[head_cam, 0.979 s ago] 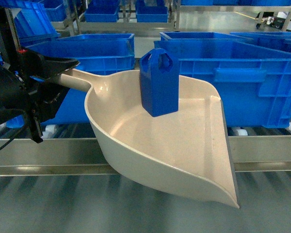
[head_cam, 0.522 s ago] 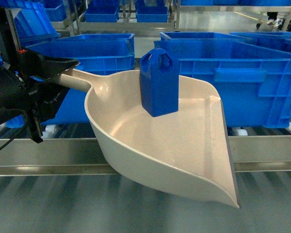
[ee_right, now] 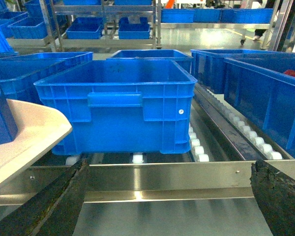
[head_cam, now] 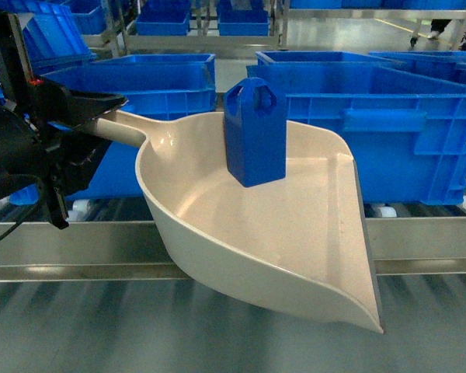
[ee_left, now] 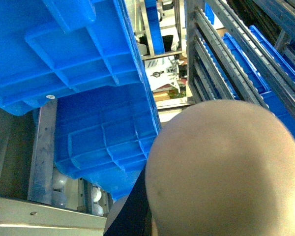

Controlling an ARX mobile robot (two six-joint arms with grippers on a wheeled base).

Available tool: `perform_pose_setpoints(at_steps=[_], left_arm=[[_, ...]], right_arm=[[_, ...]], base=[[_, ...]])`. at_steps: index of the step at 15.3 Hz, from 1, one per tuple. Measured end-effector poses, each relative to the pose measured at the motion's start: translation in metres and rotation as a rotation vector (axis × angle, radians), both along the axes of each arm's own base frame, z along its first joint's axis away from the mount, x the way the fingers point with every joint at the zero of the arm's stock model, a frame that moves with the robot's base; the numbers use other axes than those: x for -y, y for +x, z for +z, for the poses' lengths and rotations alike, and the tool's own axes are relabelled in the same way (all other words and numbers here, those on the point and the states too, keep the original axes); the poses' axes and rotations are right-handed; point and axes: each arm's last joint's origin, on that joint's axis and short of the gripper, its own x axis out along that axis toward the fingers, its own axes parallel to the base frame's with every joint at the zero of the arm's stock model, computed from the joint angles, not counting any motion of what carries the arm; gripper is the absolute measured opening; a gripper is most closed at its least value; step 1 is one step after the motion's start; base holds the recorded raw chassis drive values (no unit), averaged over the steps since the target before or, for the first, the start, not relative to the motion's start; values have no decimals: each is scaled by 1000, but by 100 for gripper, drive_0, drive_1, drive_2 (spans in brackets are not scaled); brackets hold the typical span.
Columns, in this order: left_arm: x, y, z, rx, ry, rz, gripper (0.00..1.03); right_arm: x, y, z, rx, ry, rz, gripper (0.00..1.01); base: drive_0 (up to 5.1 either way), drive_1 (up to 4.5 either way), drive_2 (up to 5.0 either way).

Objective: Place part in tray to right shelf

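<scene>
In the head view the cream-beige tray (head_cam: 287, 233) hangs tilted over the front rail of the steel right shelf (head_cam: 427, 237). My left gripper (head_cam: 109, 124) is shut on the tray's handle. The small blue part (head_cam: 255, 134) stands upright inside the tray, against its back wall. The left wrist view shows mostly blue crates and shelf rails, with the tray's rounded end close up at the lower right. In the right wrist view my right gripper (ee_right: 167, 201) is open and holds nothing; it hovers low before the shelf rail (ee_right: 162, 177). The tray's lip (ee_right: 24, 137) and a corner of the part (ee_right: 0, 120) show at that view's left edge.
Large blue crates (head_cam: 373, 116) (head_cam: 140, 85) stand on the white roller tracks just behind the tray. One crate (ee_right: 118, 103) is straight ahead of the right gripper, and others (ee_right: 265, 93) lie further right. A bare roller lane (ee_right: 226, 128) runs between them.
</scene>
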Motion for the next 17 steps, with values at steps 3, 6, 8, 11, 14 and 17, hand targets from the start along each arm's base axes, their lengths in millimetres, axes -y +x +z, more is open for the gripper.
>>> perform_pose_setpoints(at_steps=[3,6,8,11,14,17], left_arm=[[0,0,0,0,0,0,16],[0,0,0,0,0,0,16],[0,0,0,0,0,0,16],[0,0,0,0,0,0,16],[0,0,0,0,0,0,16],[0,0,0,0,0,0,16]], right_arm=[[0,0,0,0,0,0,98],[0,0,0,0,0,0,98],[0,0,0,0,0,0,98],[0,0,0,0,0,0,98],[0,0,0,0,0,0,98],[0,0,0,0,0,0,98]], base=[[0,0,0],[0,0,0],[0,0,0],[0,0,0],[0,0,0],[0,0,0]])
